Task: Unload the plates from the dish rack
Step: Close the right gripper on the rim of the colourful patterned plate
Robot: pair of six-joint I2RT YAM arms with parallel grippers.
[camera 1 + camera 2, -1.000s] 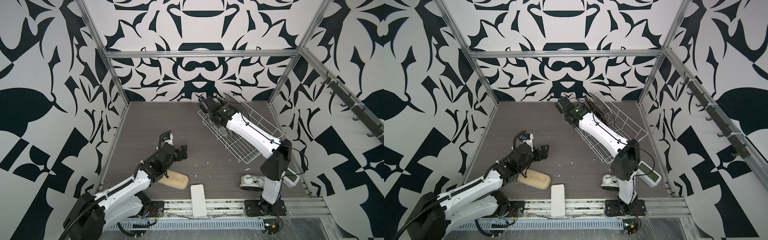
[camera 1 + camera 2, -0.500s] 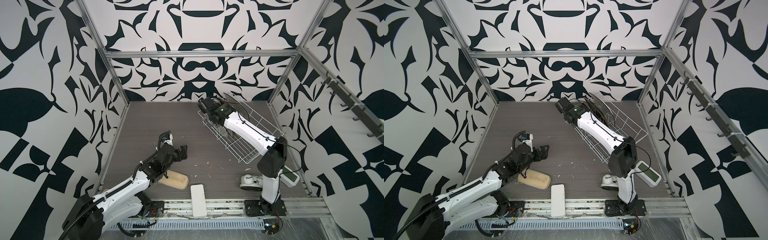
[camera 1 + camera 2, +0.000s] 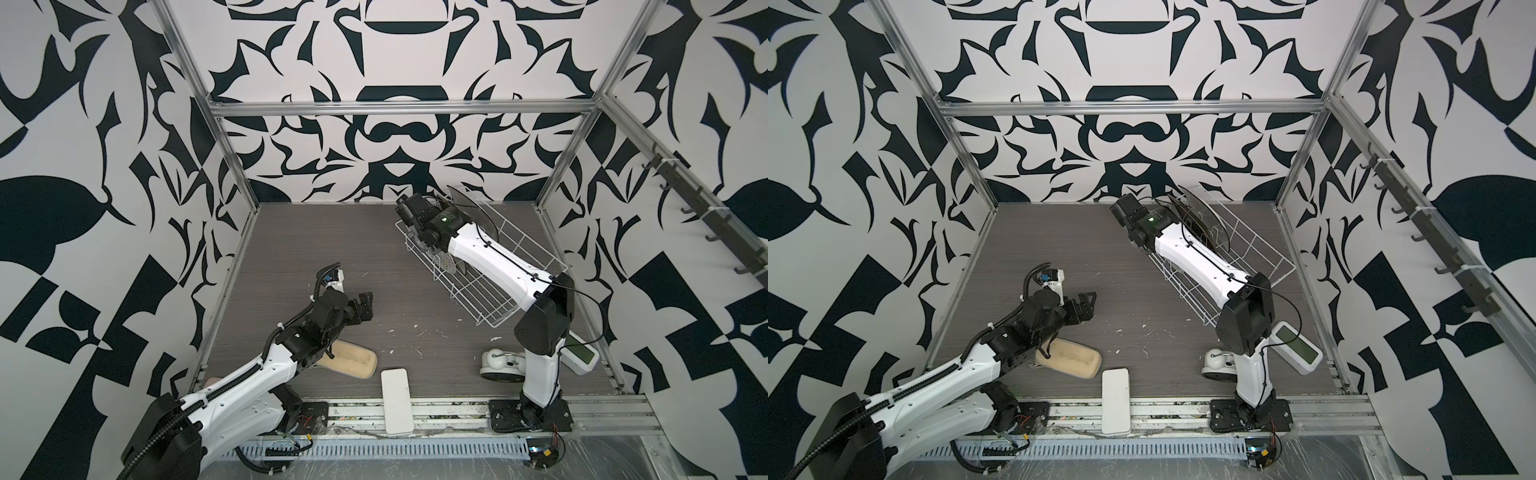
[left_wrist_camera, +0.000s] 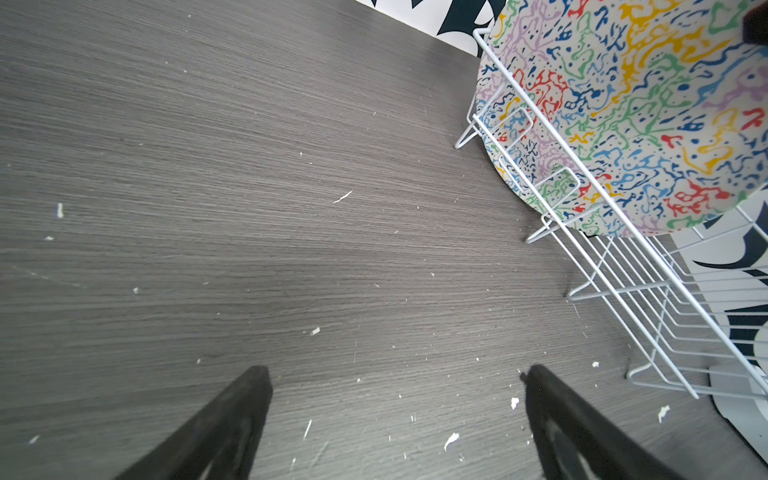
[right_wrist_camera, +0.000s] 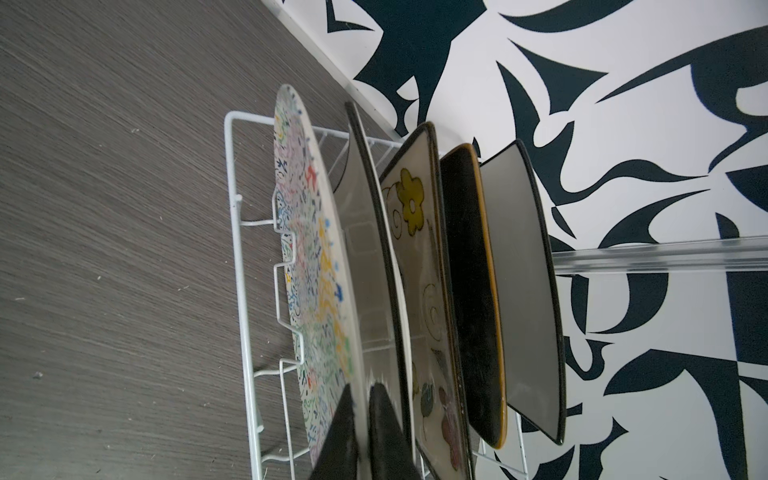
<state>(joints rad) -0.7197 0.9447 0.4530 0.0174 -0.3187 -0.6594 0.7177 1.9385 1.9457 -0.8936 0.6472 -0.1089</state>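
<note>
Five plates (image 5: 469, 270) are standing upright in the dish rack (image 5: 237, 249), which is sitting at the table's (image 4: 208, 208) back right. Clamping the rim of the round squiggle plate (image 5: 316, 270) is the right gripper (image 5: 363, 415), jaws nearly together. Hovering over bare table beside the rack is the left gripper (image 4: 397, 370), jaws wide apart, holding nothing.

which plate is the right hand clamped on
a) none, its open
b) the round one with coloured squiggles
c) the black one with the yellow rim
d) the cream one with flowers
b: in the right wrist view the right hand has a finger on each side of the rim of the round squiggle plate, which stands at the end of the dish rack.
</note>
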